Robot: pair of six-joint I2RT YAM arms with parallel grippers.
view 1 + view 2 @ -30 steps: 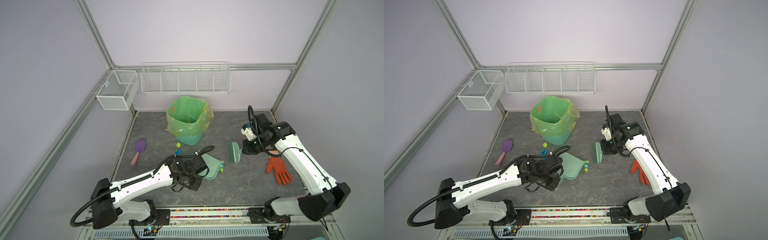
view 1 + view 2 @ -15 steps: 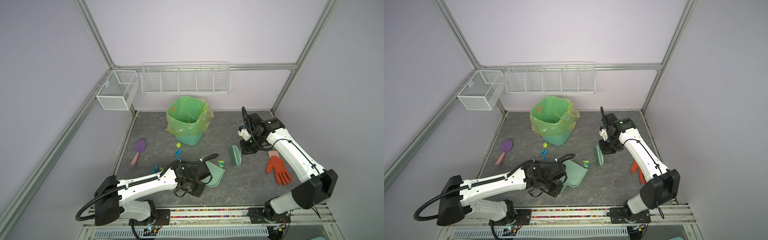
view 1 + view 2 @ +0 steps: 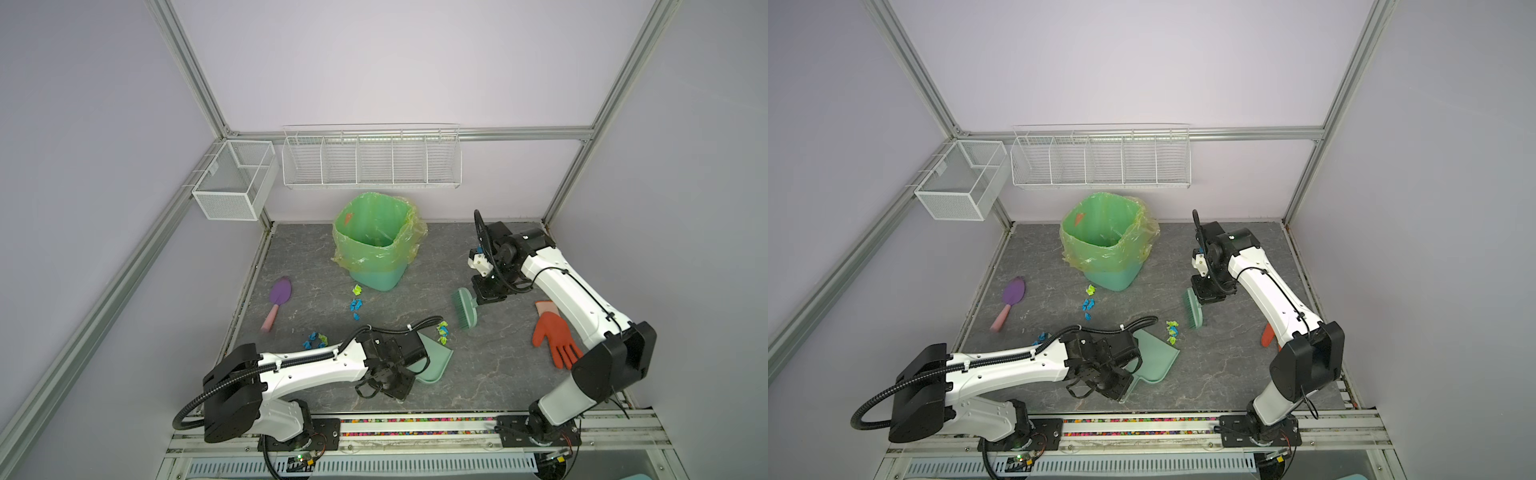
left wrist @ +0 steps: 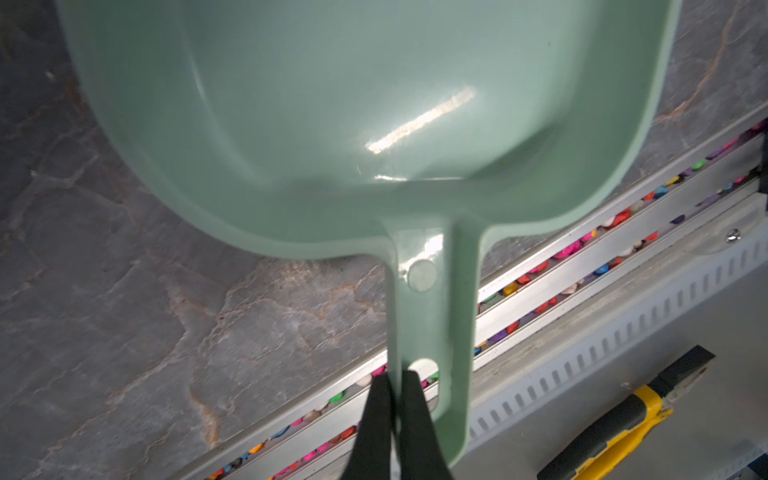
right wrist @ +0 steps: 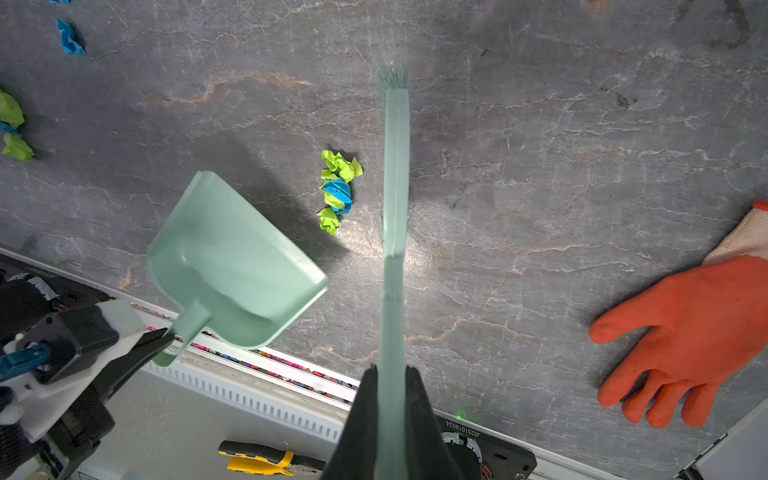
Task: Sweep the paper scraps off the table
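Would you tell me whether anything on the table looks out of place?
Yes: paper scraps lie scattered in small clusters across the table, none in the dustpan. An orange glove also lies flat at the table's right side, unrelated to sweeping.

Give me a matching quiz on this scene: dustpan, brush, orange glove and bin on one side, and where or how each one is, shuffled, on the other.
1. dustpan
2. brush
3. orange glove
4. bin

A. clamped in the right gripper
B. lying flat on the table, held by nothing
C. lined with a green bag
D. handle clamped in the left gripper

Pairs: 1-D, 2-A, 3-B, 4-C.
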